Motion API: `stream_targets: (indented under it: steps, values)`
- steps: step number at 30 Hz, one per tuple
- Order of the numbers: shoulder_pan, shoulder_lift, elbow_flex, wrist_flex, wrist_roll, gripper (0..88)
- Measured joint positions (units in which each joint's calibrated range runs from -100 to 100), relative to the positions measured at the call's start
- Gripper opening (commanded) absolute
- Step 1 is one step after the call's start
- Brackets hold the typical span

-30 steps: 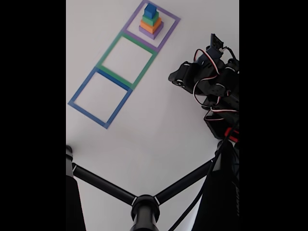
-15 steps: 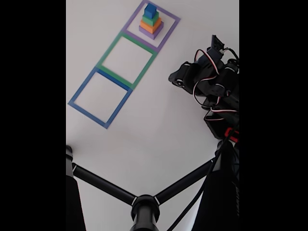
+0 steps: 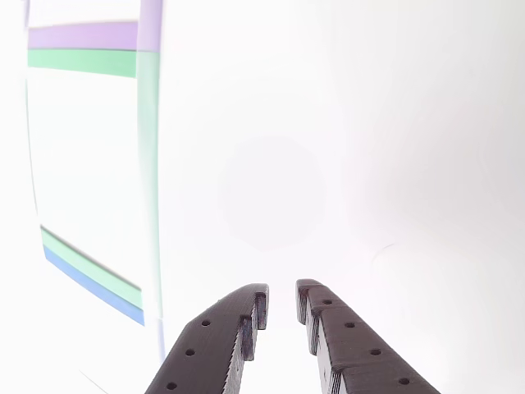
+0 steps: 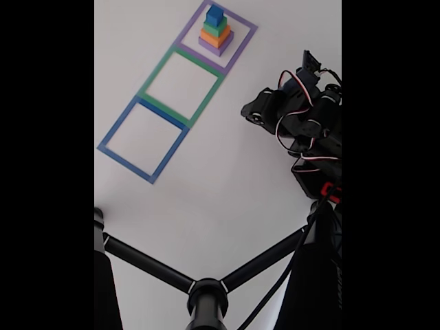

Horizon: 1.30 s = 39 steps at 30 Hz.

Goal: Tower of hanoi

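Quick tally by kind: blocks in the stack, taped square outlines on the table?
Blocks, stacked inside the purple outline: 4: blue cube, green block, orange block, purple slab
Square outlines: 3: purple outline, green outline, blue outline
Total: 7

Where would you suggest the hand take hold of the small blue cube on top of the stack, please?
Probably by two opposite side faces of the blue cube, coming straight down from above. It sits topmost on the green block, so its sides stand clear, while the wider blocks below leave no room to come in low. The hand, slightly parted, holds nothing and is away from the stack.
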Motion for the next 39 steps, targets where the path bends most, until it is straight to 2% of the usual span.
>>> stream_targets:
  steps: [7,10,17,20,25,28,29,35,38,39]
  values:
    - [0.49,6.59,-4.26,-1.77,9.85,0.0]
    - [0.57,11.57,-7.75,-3.37,18.72,0.0]
    - [2.54,18.49,-11.84,-13.00,54.58,0.0]
    - [2.87,19.67,-13.75,-16.77,77.44,0.0]
    - [3.11,20.43,-14.27,-23.19,111.13,0.1]
    - [3.11,20.68,-14.27,-26.73,134.58,0.1]
    - [3.11,20.68,-14.27,-27.77,141.08,0.1]
    - [3.93,20.85,-15.23,-32.99,163.15,0.2]
    - [4.26,20.85,-14.97,-35.71,172.02,0.2]
    - [4.26,20.85,-14.36,-36.60,173.60,0.1]
